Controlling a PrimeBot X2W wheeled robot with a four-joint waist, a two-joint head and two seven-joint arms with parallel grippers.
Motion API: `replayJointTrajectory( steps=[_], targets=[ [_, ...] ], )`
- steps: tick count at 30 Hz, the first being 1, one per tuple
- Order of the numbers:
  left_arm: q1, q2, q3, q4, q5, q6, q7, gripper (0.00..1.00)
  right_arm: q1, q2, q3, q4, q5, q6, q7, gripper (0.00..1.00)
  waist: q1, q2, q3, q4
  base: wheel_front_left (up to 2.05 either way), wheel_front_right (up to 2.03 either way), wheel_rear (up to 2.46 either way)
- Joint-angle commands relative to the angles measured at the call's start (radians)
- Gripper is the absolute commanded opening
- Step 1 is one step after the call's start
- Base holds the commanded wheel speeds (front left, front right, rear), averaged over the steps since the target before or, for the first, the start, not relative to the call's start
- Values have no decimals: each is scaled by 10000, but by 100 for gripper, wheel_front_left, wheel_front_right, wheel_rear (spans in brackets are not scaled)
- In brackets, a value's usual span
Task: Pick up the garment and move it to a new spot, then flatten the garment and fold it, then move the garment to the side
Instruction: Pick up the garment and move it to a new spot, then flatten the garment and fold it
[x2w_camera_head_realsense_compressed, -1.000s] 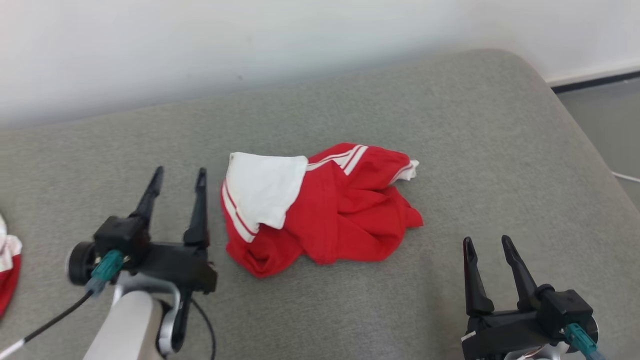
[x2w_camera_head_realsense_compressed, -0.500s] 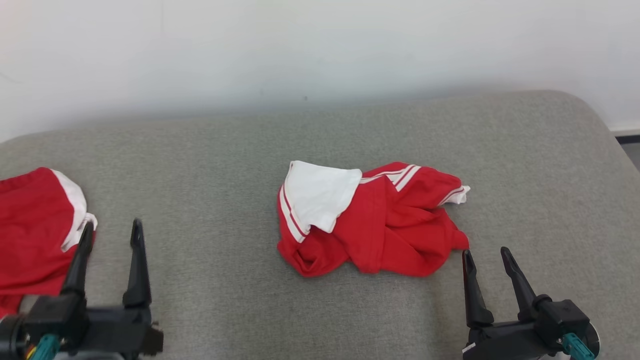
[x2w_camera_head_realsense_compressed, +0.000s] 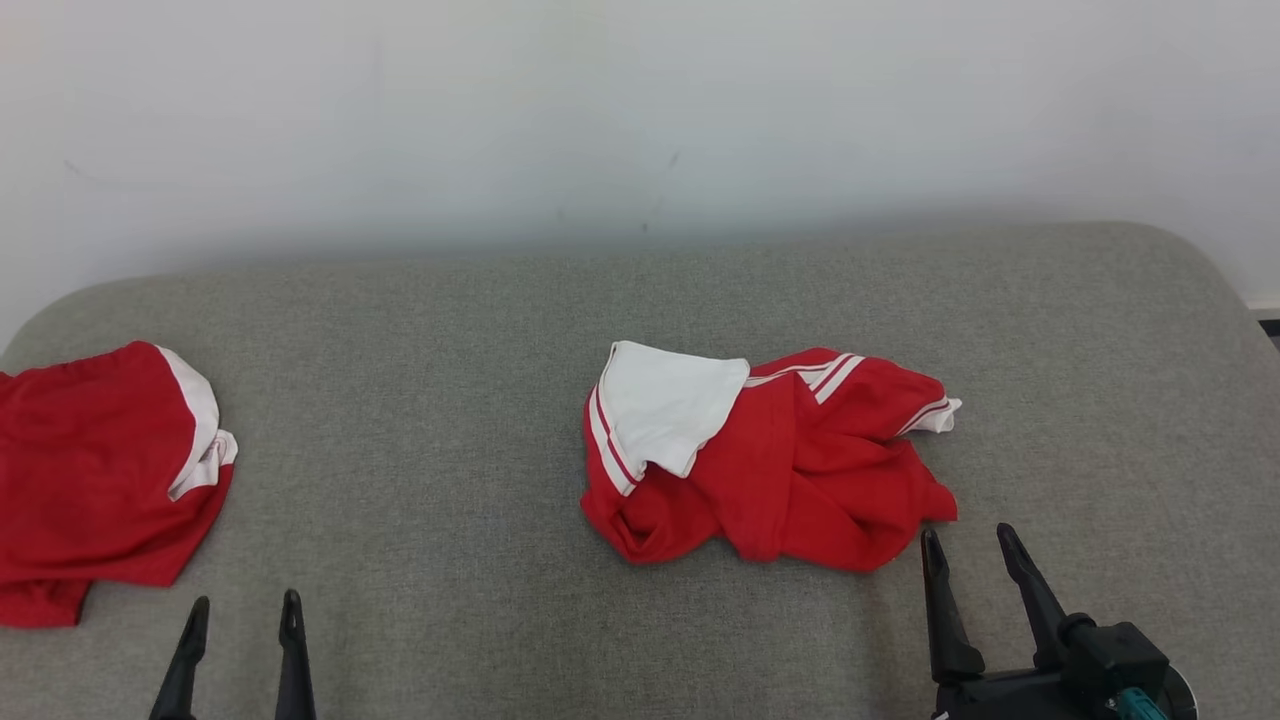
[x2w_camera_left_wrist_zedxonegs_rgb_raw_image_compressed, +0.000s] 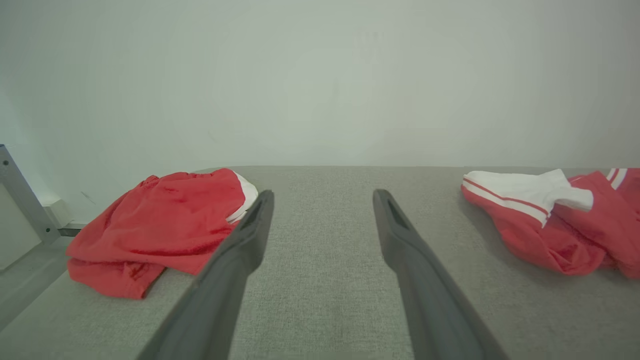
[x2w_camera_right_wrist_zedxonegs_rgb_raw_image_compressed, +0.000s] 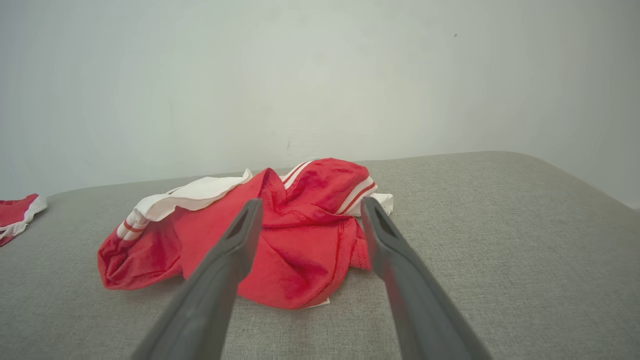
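The garment (x2w_camera_head_realsense_compressed: 780, 470), red with white panels and stripes, lies crumpled in the middle of the grey cushion (x2w_camera_head_realsense_compressed: 450, 400). My right gripper (x2w_camera_head_realsense_compressed: 967, 533) is open just in front of its right corner, with nothing between the fingers. In the right wrist view the garment (x2w_camera_right_wrist_zedxonegs_rgb_raw_image_compressed: 280, 235) lies just beyond the open right gripper (x2w_camera_right_wrist_zedxonegs_rgb_raw_image_compressed: 311, 201). My left gripper (x2w_camera_head_realsense_compressed: 245, 602) is open at the lower left, well apart from the garment. The left wrist view shows the left gripper (x2w_camera_left_wrist_zedxonegs_rgb_raw_image_compressed: 322, 195) over bare cushion, the garment (x2w_camera_left_wrist_zedxonegs_rgb_raw_image_compressed: 550, 225) off to its right.
A second red and white garment (x2w_camera_head_realsense_compressed: 90, 480) lies loosely folded at the cushion's left end, also visible as a red heap (x2w_camera_left_wrist_zedxonegs_rgb_raw_image_compressed: 160, 225) in the left wrist view. A white wall (x2w_camera_head_realsense_compressed: 640, 120) runs behind the cushion. The cushion's right edge (x2w_camera_head_realsense_compressed: 1230, 300) rounds off.
The head camera has swung, bringing the second garment at the left into view. My left gripper has drawn back from the crumpled garment's left side to the lower left. Both grippers stay open.
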Motion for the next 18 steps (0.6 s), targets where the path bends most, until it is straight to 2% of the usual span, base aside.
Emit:
replayJointTrajectory(
  steps=[1,18],
  targets=[
    [223,-136,49,26,311,-89,-30,100,112,20,15,33,-130,-21,-10,100,1,0,-18,17,0,0,0],
    [587,-840,511,202,742,-487,-32,100,207,22,219,375,-9,-21,-10,100,1,0,-83,-25,0,0,0]
  ],
)
